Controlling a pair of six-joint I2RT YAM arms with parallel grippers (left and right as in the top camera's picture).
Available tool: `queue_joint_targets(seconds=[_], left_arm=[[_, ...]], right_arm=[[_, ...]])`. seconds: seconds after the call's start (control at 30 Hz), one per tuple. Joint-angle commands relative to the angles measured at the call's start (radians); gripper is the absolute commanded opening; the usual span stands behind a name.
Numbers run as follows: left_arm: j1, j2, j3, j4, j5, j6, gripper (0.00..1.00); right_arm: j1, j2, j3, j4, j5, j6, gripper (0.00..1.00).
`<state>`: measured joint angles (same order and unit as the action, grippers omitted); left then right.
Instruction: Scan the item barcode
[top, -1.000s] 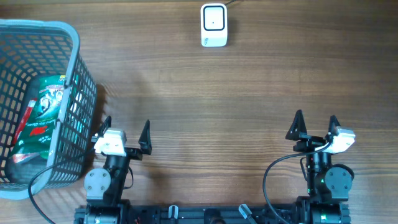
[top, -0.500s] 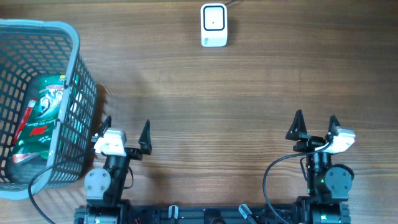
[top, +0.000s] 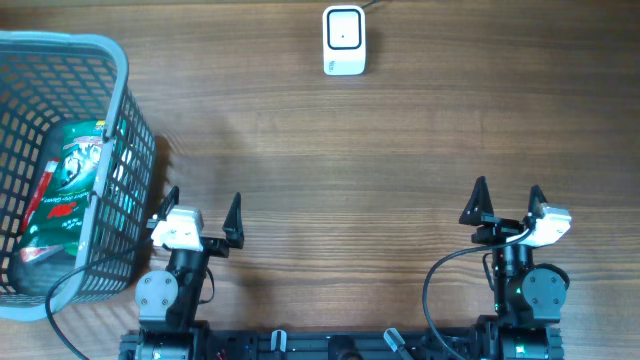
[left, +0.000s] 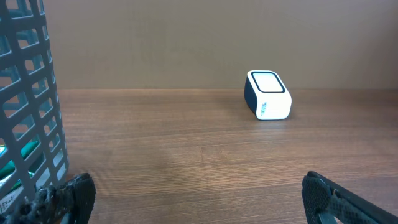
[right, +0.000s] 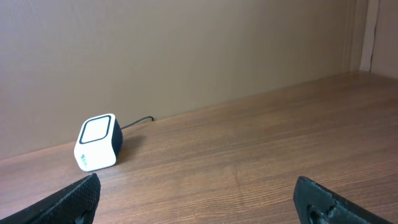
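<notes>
A green and red packet, the item, lies inside the grey mesh basket at the left; no barcode on it shows. The white barcode scanner stands at the far middle of the table, also seen as the scanner in the left wrist view and the scanner in the right wrist view. My left gripper rests open near the front edge, just right of the basket, holding nothing. My right gripper rests open at the front right, holding nothing.
The basket wall rises close on the left of my left gripper. A dark cable runs from the scanner toward the back wall. Bare wooden tabletop lies between the grippers and the scanner.
</notes>
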<state>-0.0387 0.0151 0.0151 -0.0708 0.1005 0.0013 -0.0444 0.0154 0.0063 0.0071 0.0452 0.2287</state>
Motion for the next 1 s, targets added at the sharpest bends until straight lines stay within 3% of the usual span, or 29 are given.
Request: queue_joint_targets(seconds=[0.0,0.73,0.97], left_arm=[[0.005,0.004,-0.009,0.001,-0.016,-0.01,1.0],[0.005,0.004,-0.009,0.003,-0.01,-0.01,1.0],[0.005,0.004,0.03,0.032,0.169,-0.01,1.0]], right_arm=[[0.004,-0.008,-0.001,0.003,-0.009,-0.016,1.0],[0.004,-0.008,-0.001,0.003,-0.009,-0.017,1.0],[0.004,-0.008,-0.001,0.003,-0.009,-0.017,1.0]])
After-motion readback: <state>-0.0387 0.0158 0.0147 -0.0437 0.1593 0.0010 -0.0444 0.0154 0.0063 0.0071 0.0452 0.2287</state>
